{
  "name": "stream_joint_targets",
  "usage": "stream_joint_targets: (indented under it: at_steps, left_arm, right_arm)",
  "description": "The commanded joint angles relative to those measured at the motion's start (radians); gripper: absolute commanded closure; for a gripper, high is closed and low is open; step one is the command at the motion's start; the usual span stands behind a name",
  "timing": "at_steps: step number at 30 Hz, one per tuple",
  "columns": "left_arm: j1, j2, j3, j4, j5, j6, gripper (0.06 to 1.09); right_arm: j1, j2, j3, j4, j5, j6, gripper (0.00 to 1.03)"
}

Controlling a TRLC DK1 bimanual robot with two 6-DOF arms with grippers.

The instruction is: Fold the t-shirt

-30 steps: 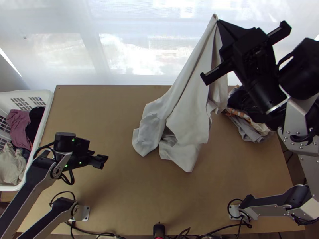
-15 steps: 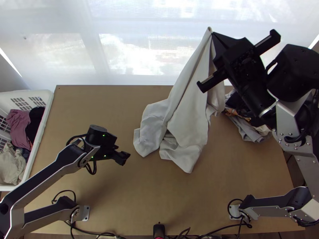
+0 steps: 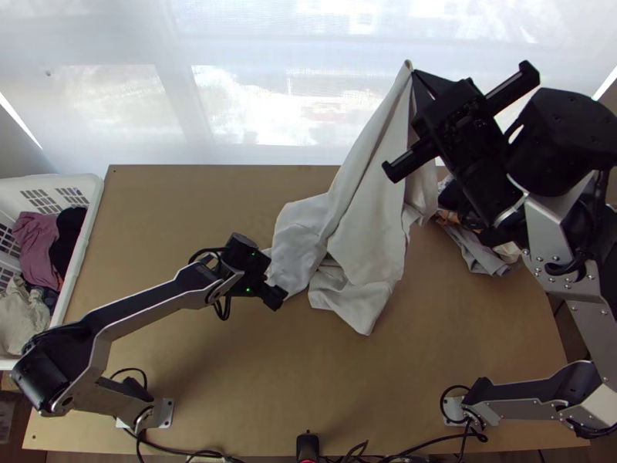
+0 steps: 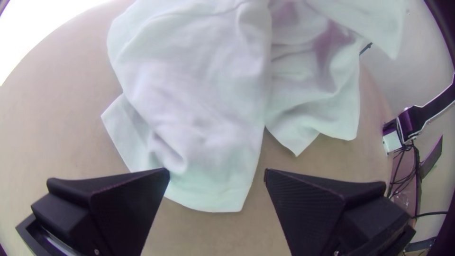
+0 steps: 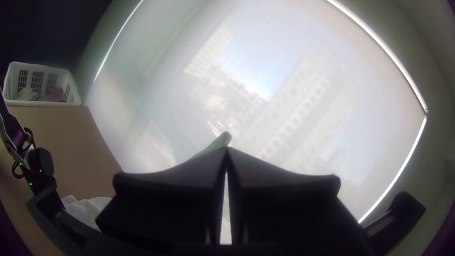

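**While the t-shirt [image 3: 362, 231] hangs from the right gripper [image 3: 414, 72], the left gripper [image 4: 216, 174] comes in close**

The t-shirt is half up and half down. Its top hangs high past the table's far edge, and its low end lies bunched on the table [image 3: 270, 370], near the middle. That low end stays almost where it is a second ago.

The right gripper's fingers are pressed together on a bit of cloth at the top. We can't tell which part of the shirt that is. This gripper shifts just a little, down or toward us.

The big change is the left gripper. It swings over from near the white basket [image 3: 92, 182] to the loose end of the shirt. Its fingers are spread, with nothing pinched. One tip is at the cloth's edge and the other is over bare table. We can't tell if they touch.

So we think we are still getting the shirt ready, and no fold is made. Next, we likely need a second grip. If we pinch a wrinkle and not an edge, the shirt may open up crooked.
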Motion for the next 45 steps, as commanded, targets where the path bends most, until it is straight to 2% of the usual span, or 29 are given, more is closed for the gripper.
stream_joint_targets:
  at_steps: [1, 3, 5, 7, 9, 10, 28, 38, 45]
  left_arm:
    - [-0.004, 0.131, 0.057, 0.075, -0.057, -0.001, 0.16]
    - [0.002, 0.156, 0.070, 0.077, -0.057, -0.001, 0.23]
    - [0.011, 0.177, 0.074, 0.080, -0.057, -0.001, 0.40]
    - [0.027, 0.188, 0.076, 0.089, -0.057, -0.005, 0.66]
    - [0.044, 0.188, 0.077, 0.100, -0.057, -0.008, 1.01]
    - [0.056, 0.185, 0.082, 0.097, -0.057, -0.011, 1.05]
    - [0.346, -0.225, 0.359, -0.156, -0.052, -0.013, 1.05]
    - [0.478, -0.303, 0.600, -0.287, -0.052, -0.056, 1.05]
    - [0.607, -0.306, 0.774, -0.317, -0.052, -0.109, 1.05]
  right_arm:
    - [0.000, 0.008, -0.001, -0.011, 0.014, -0.014, 1.00]
    - [-0.002, 0.008, -0.007, -0.011, 0.014, -0.014, 1.00]
    - [-0.002, 0.008, -0.013, -0.011, 0.015, -0.013, 1.00]
    - [-0.002, 0.011, -0.014, -0.011, 0.014, -0.013, 1.00]
    - [-0.003, 0.014, -0.014, -0.010, 0.015, -0.013, 1.00]
    - [-0.003, 0.014, -0.014, -0.010, 0.014, -0.013, 1.00]
    - [0.017, 0.003, -0.047, -0.090, 0.011, 0.015, 1.00]
    - [0.057, -0.006, -0.061, -0.208, -0.038, 0.101, 1.00]
    - [0.061, -0.005, -0.024, -0.225, -0.044, 0.114, 1.00]
